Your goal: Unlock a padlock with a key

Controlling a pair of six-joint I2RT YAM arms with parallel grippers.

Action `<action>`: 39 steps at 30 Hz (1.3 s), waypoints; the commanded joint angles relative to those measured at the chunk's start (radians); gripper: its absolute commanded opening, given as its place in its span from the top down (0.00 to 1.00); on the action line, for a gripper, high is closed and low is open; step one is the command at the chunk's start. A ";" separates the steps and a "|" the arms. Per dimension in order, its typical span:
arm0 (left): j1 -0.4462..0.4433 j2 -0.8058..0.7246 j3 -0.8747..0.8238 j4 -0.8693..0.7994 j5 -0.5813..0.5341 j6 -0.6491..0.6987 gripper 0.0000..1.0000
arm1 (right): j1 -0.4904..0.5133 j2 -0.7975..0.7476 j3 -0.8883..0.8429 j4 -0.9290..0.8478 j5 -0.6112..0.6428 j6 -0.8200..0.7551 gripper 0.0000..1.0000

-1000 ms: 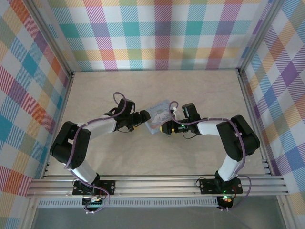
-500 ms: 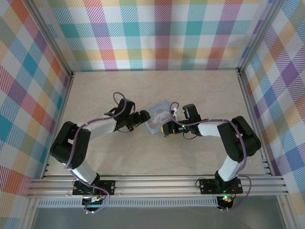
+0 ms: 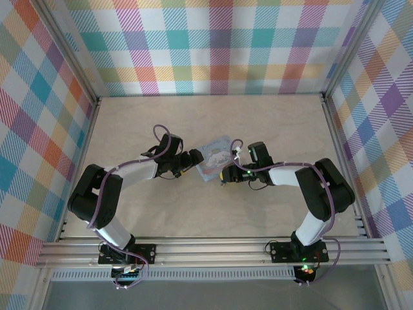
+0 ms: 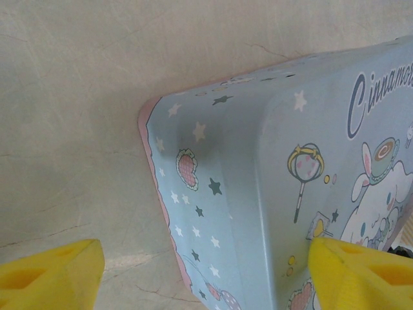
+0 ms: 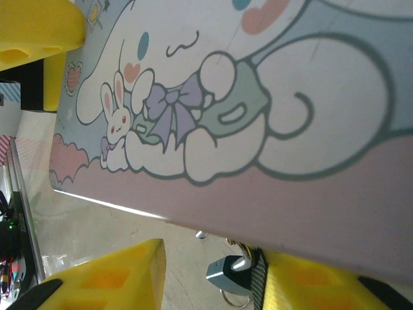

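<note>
The pale blue cartoon tin (image 3: pixel 214 157) lies mid-table between both arms. In the right wrist view the tiny padlock (image 5: pixel 233 274), dark blue-teal with a silvery shackle, hangs under the tin's front edge (image 5: pixel 271 194). It rests against my right gripper's right finger (image 5: pixel 322 287). A thin silvery ring (image 5: pixel 231 301) shows below the padlock, and I cannot make out a key. My right gripper (image 5: pixel 213 274) (image 3: pixel 225 175) is closing on the padlock. My left gripper (image 4: pixel 206 274) (image 3: pixel 194 159) is open, straddling the tin's left corner (image 4: pixel 193 194).
The left gripper's yellow finger (image 5: pixel 39 29) shows at the tin's far corner in the right wrist view. Bare beige tabletop (image 3: pixel 213 116) surrounds the tin. Checked walls and aluminium rails (image 3: pixel 213 248) enclose the area.
The right arm has shifted slightly toward the near side, its gripper staying at the tin's front edge. The left arm and the tin have hardly moved.
</note>
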 commanded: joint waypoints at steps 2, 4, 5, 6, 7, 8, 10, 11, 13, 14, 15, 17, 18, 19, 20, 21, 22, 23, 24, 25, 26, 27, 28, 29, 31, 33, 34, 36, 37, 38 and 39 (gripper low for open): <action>0.009 0.001 -0.006 -0.065 -0.027 0.006 0.18 | 0.006 -0.033 -0.009 0.016 -0.016 -0.008 0.63; 0.010 -0.001 -0.005 -0.065 -0.028 0.006 0.18 | 0.007 -0.033 -0.011 0.010 -0.009 -0.008 0.66; 0.010 -0.001 -0.007 -0.065 -0.028 0.006 0.18 | 0.007 -0.033 -0.011 0.008 -0.006 -0.008 0.67; 0.009 0.001 -0.008 -0.065 -0.029 0.006 0.18 | 0.006 -0.033 -0.010 0.008 -0.006 -0.009 0.67; 0.009 0.001 -0.008 -0.066 -0.029 0.006 0.18 | 0.007 -0.032 -0.011 0.006 -0.006 -0.008 0.69; 0.010 0.001 -0.008 -0.065 -0.028 0.006 0.18 | 0.007 -0.032 -0.009 0.005 -0.004 -0.008 0.70; 0.009 -0.001 -0.008 -0.065 -0.029 0.006 0.18 | 0.007 -0.030 -0.008 0.003 -0.004 -0.008 0.72; 0.010 -0.001 -0.008 -0.065 -0.029 0.006 0.18 | 0.006 -0.030 -0.008 0.000 -0.002 -0.009 0.74; 0.009 -0.002 -0.010 -0.065 -0.029 0.006 0.18 | 0.007 -0.030 -0.008 -0.003 -0.001 -0.009 0.75; 0.010 -0.003 -0.009 -0.065 -0.029 0.006 0.18 | 0.006 -0.031 -0.008 -0.002 0.000 -0.009 0.77; 0.010 -0.004 -0.009 -0.066 -0.029 0.007 0.18 | 0.007 -0.030 -0.007 -0.005 0.001 -0.008 0.78; 0.010 -0.005 -0.010 -0.065 -0.031 0.006 0.18 | 0.007 -0.030 -0.008 -0.006 0.003 -0.009 0.81; 0.010 -0.006 -0.010 -0.067 -0.030 0.007 0.18 | 0.007 -0.030 -0.007 -0.007 0.002 -0.010 0.83; 0.009 -0.007 -0.011 -0.067 -0.031 0.006 0.18 | 0.007 -0.031 -0.008 -0.008 0.005 -0.009 0.84; 0.010 -0.007 -0.010 -0.067 -0.032 0.006 0.18 | 0.007 -0.030 -0.007 -0.008 0.007 -0.010 0.86; 0.009 -0.008 -0.010 -0.069 -0.032 0.008 0.18 | 0.006 -0.031 -0.006 -0.010 0.009 -0.008 0.87; 0.009 -0.009 -0.009 -0.068 -0.033 0.008 0.18 | 0.007 -0.031 -0.007 -0.011 0.012 -0.007 0.88; 0.009 -0.008 -0.010 -0.070 -0.033 0.008 0.18 | 0.007 -0.032 -0.007 -0.010 0.013 -0.007 0.90; 0.010 -0.008 -0.009 -0.070 -0.035 0.010 0.18 | 0.007 -0.032 -0.007 -0.010 0.017 -0.005 0.91; 0.009 -0.009 -0.009 -0.072 -0.036 0.012 0.18 | 0.007 -0.032 -0.009 -0.009 0.021 -0.002 0.92; 0.009 -0.008 -0.008 -0.073 -0.037 0.012 0.18 | 0.004 -0.033 -0.010 -0.008 0.025 0.000 0.93; 0.009 -0.008 -0.008 -0.073 -0.037 0.012 0.18 | 0.005 -0.034 -0.012 -0.008 0.028 0.002 0.94; 0.009 -0.008 -0.008 -0.073 -0.037 0.012 0.18 | 0.004 -0.035 -0.014 -0.006 0.031 0.007 0.95; 0.008 -0.008 -0.007 -0.073 -0.038 0.012 0.18 | 0.005 -0.036 -0.017 -0.004 0.034 0.009 0.96; 0.008 -0.008 -0.008 -0.075 -0.039 0.012 0.18 | 0.005 -0.038 -0.022 0.001 0.040 0.016 0.97; 0.010 -0.010 -0.007 -0.076 -0.041 0.014 0.18 | 0.004 -0.040 -0.027 0.004 0.047 0.024 0.99; 0.010 -0.011 -0.007 -0.078 -0.041 0.014 0.18 | 0.002 -0.039 -0.030 0.004 0.050 0.026 0.99; 0.011 -0.010 -0.008 -0.079 -0.043 0.017 0.18 | -0.001 -0.042 -0.035 0.007 0.056 0.034 0.99; 0.010 -0.010 -0.008 -0.079 -0.044 0.016 0.18 | -0.002 -0.041 -0.036 0.005 0.057 0.038 1.00; 0.009 -0.010 -0.010 -0.080 -0.044 0.015 0.18 | -0.004 -0.042 -0.039 0.008 0.058 0.041 1.00; 0.010 -0.010 -0.009 -0.079 -0.043 0.017 0.18 | -0.007 -0.045 -0.043 0.011 0.059 0.045 1.00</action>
